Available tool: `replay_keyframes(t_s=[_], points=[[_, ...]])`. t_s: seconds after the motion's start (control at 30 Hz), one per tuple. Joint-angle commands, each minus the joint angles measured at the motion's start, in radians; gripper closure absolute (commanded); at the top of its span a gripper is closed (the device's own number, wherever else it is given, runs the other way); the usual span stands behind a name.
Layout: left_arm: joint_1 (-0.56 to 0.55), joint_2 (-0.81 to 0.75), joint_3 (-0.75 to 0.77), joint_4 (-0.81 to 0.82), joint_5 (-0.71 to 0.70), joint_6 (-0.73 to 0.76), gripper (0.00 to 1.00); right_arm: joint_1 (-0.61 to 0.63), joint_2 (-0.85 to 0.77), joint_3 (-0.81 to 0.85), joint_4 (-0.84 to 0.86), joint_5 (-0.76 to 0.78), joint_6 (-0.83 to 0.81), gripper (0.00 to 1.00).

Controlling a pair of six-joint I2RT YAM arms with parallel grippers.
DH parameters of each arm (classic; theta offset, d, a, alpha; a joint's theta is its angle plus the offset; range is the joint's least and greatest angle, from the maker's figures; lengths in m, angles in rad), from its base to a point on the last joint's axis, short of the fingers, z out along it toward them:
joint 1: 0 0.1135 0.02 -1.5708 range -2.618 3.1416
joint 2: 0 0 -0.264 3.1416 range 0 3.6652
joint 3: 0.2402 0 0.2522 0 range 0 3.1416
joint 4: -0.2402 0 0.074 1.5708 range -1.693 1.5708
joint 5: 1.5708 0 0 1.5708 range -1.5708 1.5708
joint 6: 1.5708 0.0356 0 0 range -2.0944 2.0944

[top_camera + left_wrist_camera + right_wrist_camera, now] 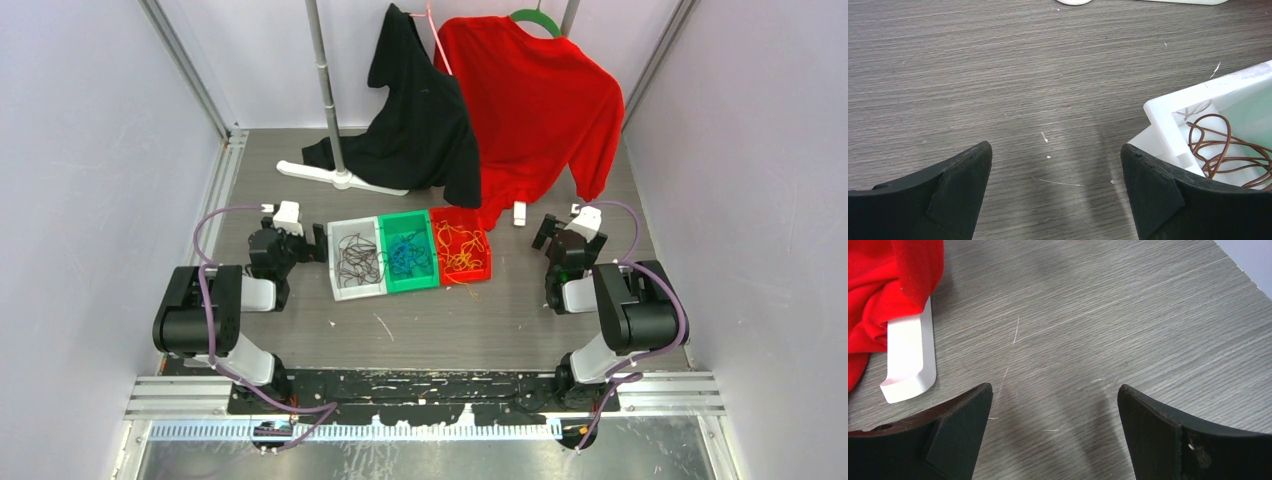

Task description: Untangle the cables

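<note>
Cables (408, 255) lie sorted by colour in three adjoining trays on the mid tabletop (450, 330), dark in the white tray (340, 291), blue in the green tray (413, 286), yellow-orange in the red tray (487, 262), while left and right jaws gape empty either side, apparently parked.

Bright, even, diffuse light fills all three views, leaving only faint soft shadows on the table (450, 330). The metal strip (430, 462) at the near edge shows dull glare. Wrist views render the wood grain sharply; the black fingers (948, 200) show little detail.
</note>
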Motion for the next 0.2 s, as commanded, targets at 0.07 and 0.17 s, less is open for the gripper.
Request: replay_keyframes(t_s=[0.07,0.17], points=[[-0.004,-0.018,0.006,0.034,-0.011,0.021,0.01,-0.020,-0.016,0.032,0.021,-0.053,0.001,0.00],[-0.004,-0.018,0.007,0.033,-0.011,0.021,0.00,-0.020,-0.020,0.025,0.029,-0.050,0.000,0.00]])
